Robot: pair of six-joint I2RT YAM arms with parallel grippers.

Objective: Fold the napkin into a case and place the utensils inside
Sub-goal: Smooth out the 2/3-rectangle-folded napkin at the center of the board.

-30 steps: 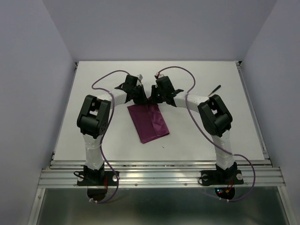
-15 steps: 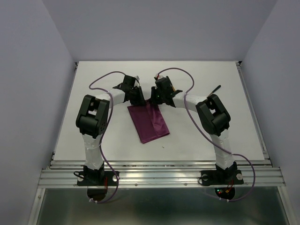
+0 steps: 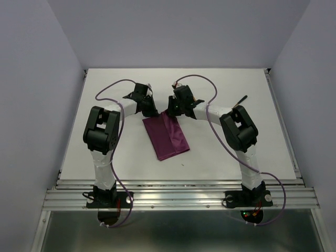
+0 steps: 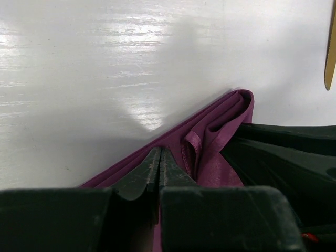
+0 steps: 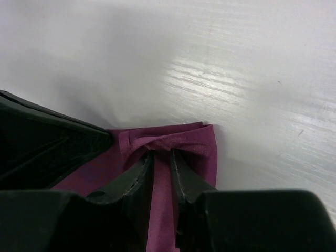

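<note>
The magenta-purple napkin [image 3: 167, 137] lies folded as a long rectangle mid-table. Both grippers meet at its far edge. My left gripper [image 3: 151, 111] sits at the far left corner; in the left wrist view its jaws [image 4: 159, 153] are pressed together on the bunched cloth [image 4: 215, 157]. My right gripper [image 3: 171, 111] is at the far right corner, and a raised ridge of napkin [image 5: 160, 184] runs between its fingers [image 5: 161, 153]. One black-handled utensil [image 3: 240, 99] lies far to the right. A gold utensil end [image 4: 330, 52] shows at the left wrist view's right edge.
The white table [image 3: 105, 147] is bordered by a metal rail [image 3: 178, 198] at the near edge and pale walls on three sides. Purple cables loop over both arms. The right gripper's dark body [image 4: 286, 163] fills the left wrist view's lower right.
My left gripper opened, shifted slightly left along the napkin's far edge and shut again. The right gripper kept its hold and stayed almost in place.
</note>
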